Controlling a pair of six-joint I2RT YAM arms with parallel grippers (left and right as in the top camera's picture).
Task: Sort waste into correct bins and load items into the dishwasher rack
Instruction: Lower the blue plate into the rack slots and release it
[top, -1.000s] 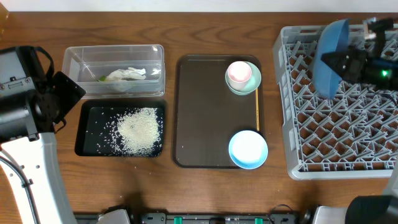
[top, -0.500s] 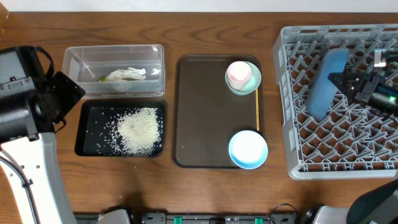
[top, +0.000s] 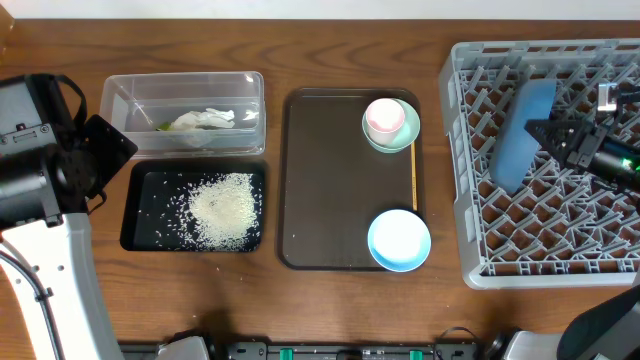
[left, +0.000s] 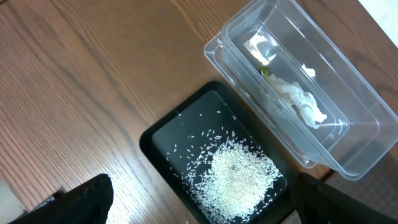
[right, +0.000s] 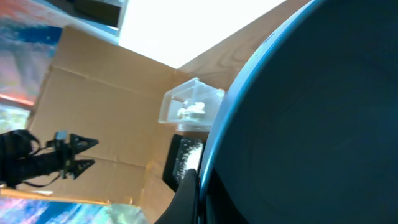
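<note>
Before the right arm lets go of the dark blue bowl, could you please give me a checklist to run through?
1. The dark blue bowl stands on edge inside the dishwasher rack: ok.
2. The right gripper is closed on the bowl's rim: ok.
3. The bowl is wedged between pegs firmly enough to stand once released: cannot tell.
4. The rice is in the black tray and the tissue is in the clear tub: ok.
5. The pink cup, pale green bowl and light blue bowl are loaded: not ok, all are on the brown tray.
6. The left gripper is open and empty: ok.
</note>
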